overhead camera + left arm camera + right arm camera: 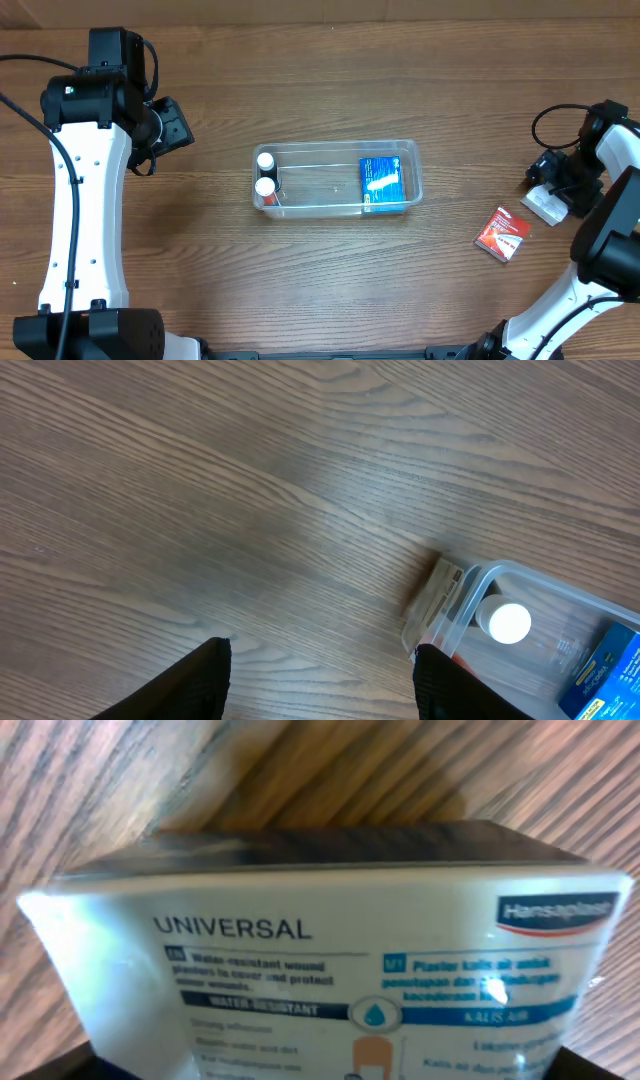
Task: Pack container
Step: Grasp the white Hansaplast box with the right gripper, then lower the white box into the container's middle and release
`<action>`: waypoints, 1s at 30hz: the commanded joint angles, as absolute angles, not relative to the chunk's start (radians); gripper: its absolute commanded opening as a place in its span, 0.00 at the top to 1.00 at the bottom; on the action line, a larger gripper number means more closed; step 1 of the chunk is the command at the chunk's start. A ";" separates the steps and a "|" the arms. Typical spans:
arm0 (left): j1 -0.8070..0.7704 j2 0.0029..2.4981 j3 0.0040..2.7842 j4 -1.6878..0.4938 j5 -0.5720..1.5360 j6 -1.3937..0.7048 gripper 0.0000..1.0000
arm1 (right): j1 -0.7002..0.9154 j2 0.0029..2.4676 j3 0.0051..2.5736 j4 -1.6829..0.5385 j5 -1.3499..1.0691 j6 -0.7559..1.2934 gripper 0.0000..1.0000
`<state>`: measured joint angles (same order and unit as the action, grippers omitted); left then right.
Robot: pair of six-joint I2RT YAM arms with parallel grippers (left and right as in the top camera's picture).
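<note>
The clear plastic container (300,152) sits mid-table. It holds two white-capped bottles (265,173) at its left end and a blue box (382,184) at its right end. My left gripper (320,660) is open and empty over bare table, left of the container's corner (440,600), where one bottle cap (508,622) shows. My right gripper (556,192) is at the far right, open around a white plaster box (330,960) that fills the right wrist view and hides the fingertips. The box also shows in the overhead view (545,206).
A red packet (503,234) lies flat on the table between the container and my right gripper. A black cable (560,125) loops by the right arm. The wooden table (330,290) stretches all round the container.
</note>
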<state>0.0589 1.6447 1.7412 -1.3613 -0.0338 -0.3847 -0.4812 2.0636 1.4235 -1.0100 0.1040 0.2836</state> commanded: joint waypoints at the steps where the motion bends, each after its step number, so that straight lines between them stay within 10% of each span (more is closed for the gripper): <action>1: 0.059 1.623 1.762 -1.358 -0.029 -0.366 0.39 | -0.480 2.075 1.406 -1.011 0.102 0.280 0.16; 9: 0.059 1.623 1.762 -1.357 -0.029 -0.366 0.39 | -0.393 1.804 1.562 -1.135 -0.089 0.242 0.19; 15: 0.059 1.623 1.762 -1.357 -0.029 -0.366 0.39 | 0.121 1.485 1.562 -1.153 -0.099 0.236 0.19; 20: 0.059 1.623 1.762 -1.357 -0.029 -0.366 0.39 | 0.545 1.571 1.559 -1.039 -0.060 0.396 0.20; 30: 0.059 1.623 1.762 -1.357 -0.033 -0.365 0.39 | 0.661 1.901 1.559 -1.015 -0.047 0.424 0.19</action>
<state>0.0589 1.6447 1.7412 -1.3609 -0.0338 -0.3847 0.6613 1.8938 1.5501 -1.0130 -0.0666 0.4152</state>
